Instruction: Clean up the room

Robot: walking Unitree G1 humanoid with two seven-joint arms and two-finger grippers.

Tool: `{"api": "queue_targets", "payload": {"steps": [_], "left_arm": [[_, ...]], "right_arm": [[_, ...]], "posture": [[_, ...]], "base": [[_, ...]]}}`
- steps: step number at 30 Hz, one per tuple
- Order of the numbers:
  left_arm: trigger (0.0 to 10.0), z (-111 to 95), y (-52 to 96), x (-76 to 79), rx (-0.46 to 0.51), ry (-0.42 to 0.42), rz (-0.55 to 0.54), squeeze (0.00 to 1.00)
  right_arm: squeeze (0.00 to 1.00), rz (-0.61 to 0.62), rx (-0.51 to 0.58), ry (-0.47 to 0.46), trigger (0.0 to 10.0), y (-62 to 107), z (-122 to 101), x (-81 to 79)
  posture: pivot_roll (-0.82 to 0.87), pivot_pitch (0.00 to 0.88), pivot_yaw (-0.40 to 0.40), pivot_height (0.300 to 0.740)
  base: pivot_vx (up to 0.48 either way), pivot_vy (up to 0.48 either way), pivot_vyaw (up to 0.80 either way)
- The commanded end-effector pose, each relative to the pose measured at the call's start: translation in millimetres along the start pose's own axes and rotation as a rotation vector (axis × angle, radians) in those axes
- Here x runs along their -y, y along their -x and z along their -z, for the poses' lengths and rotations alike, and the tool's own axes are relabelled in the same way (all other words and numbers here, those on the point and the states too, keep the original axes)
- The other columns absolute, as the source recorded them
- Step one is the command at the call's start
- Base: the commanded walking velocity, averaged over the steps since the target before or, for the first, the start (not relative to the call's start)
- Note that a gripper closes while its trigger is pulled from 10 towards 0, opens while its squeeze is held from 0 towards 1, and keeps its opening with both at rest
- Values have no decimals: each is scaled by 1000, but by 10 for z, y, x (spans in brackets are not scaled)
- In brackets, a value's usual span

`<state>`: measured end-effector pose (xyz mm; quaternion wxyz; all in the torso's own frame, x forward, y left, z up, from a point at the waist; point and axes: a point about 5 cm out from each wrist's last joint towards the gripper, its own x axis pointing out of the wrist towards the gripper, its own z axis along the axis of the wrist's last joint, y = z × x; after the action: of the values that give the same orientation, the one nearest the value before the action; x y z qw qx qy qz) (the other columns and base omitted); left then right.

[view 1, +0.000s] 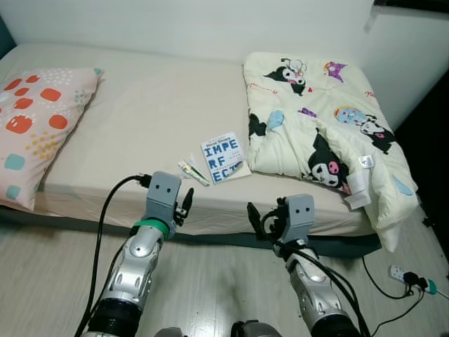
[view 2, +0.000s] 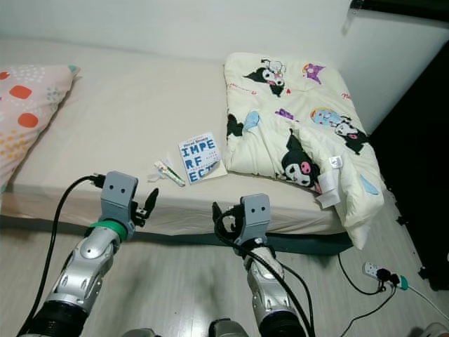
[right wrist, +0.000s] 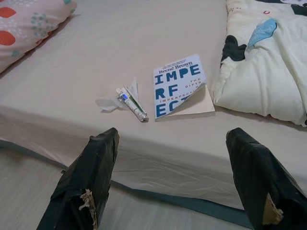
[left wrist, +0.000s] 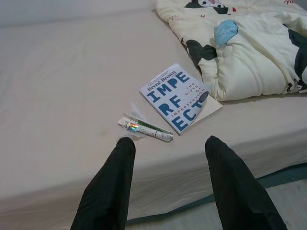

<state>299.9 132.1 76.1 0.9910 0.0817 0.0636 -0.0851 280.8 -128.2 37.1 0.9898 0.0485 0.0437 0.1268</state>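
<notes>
Book beyond left hand

Book + tube on bed

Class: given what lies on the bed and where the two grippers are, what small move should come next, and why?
Probably reach the left gripper forward to the tube: it lies loose beside the book near the bed's edge, and the open jaws already face it.

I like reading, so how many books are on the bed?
1. The book lies near the front edge of the bed, between the small tube and the folded blanket. Another could be hidden under the blanket.
</notes>
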Motion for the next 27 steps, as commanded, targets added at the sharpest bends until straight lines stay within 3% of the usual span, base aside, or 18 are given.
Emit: {"api": "queue_targets", "payload": {"steps": [1,20,27], "left_arm": [[10000,36,0,21,-22,-6,14,0],[10000,51,21,111,-17,-38,98,0],[10000,-12,-48,123,5,-31,90,0]], "right_arm": [[0,1,-30,0,10000,37,68,4],[0,28,-2,-10,10000,10,2,43],[0,23,16,-10,10000,-46,-54,32]], "posture": [[34,8,9,740],[16,0,18,740],[11,0,17,740]], "base": [[0,0,0],[0,0,0],[0,0,0]]}}
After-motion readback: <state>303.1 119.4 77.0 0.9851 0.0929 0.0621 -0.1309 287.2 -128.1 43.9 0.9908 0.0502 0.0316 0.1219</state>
